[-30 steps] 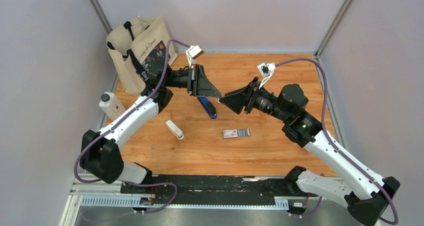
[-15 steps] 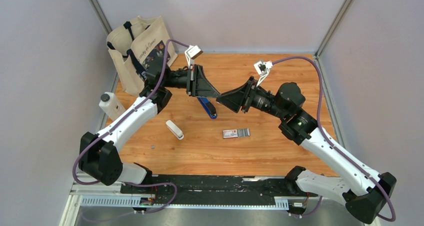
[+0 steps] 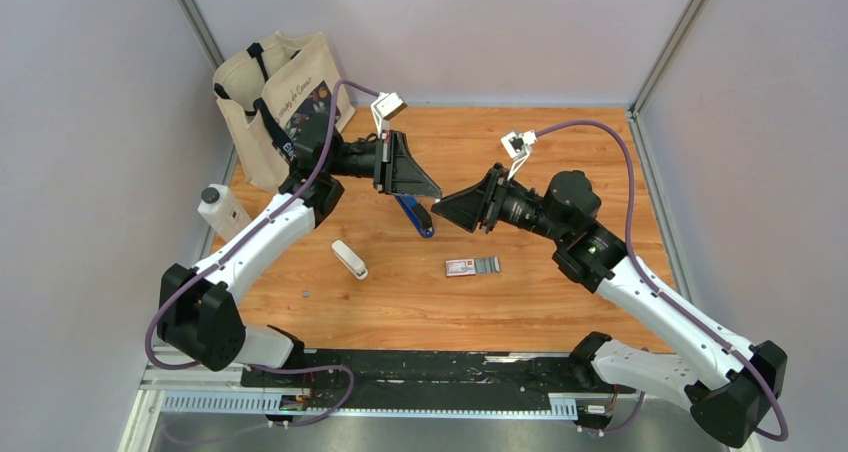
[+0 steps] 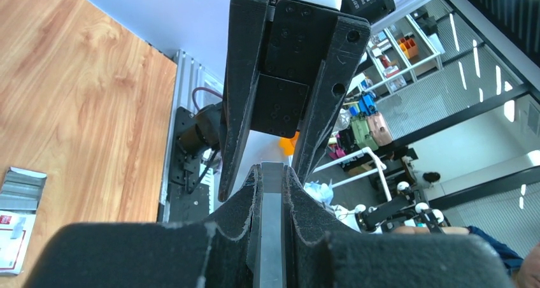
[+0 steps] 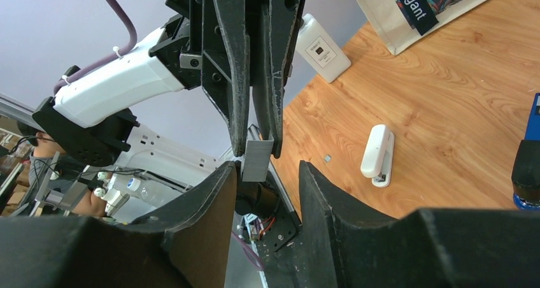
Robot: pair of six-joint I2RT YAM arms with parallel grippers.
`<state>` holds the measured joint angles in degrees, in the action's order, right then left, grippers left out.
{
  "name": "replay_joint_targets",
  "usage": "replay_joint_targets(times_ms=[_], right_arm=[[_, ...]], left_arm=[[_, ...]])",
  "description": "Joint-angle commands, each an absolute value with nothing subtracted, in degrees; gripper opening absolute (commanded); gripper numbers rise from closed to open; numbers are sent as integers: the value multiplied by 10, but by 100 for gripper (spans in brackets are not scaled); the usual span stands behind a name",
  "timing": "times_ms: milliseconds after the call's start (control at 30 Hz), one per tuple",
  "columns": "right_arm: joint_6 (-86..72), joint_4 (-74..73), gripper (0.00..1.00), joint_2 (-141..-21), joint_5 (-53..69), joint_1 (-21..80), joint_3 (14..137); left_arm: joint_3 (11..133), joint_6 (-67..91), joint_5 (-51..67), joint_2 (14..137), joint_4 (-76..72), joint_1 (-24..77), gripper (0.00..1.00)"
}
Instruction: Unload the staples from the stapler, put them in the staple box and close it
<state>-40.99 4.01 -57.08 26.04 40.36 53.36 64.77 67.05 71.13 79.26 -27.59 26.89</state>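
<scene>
The blue stapler [image 3: 415,215] with a dark end lies on the wooden table below both grippers, and shows at the right edge of the right wrist view [image 5: 531,119]. My left gripper [image 3: 436,189] is shut on a grey strip of staples [image 4: 272,237] and holds it in the air. The strip [image 5: 257,159] hangs from the left fingers [image 5: 275,58]. My right gripper [image 5: 267,176] is open, tip to tip with the left one. The strip's free end sits at the mouth of its jaws, touching neither finger. The right gripper [image 3: 443,204] faces left.
A white stapler [image 3: 349,259] lies left of centre. A little red-and-white box [image 3: 461,266] with a grey staple strip beside it lies in front of the blue stapler. A cloth bag [image 3: 280,102] and a white bottle [image 3: 222,210] stand at the left edge.
My right gripper has moved left, closing on the left gripper's tip and the held staple strip. The left arm has barely moved.
</scene>
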Motion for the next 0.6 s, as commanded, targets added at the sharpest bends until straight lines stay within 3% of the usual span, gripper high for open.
replay_joint_targets(times_ms=[0, 567], right_arm=[[-419, 74, 43, -568, 269, 402, 541], [-429, 89, 25, -571, 273, 402, 536]], left_arm=[[660, 649, 717, 773, -272, 269, 16], [658, 626, 716, 771, -246, 269, 16]])
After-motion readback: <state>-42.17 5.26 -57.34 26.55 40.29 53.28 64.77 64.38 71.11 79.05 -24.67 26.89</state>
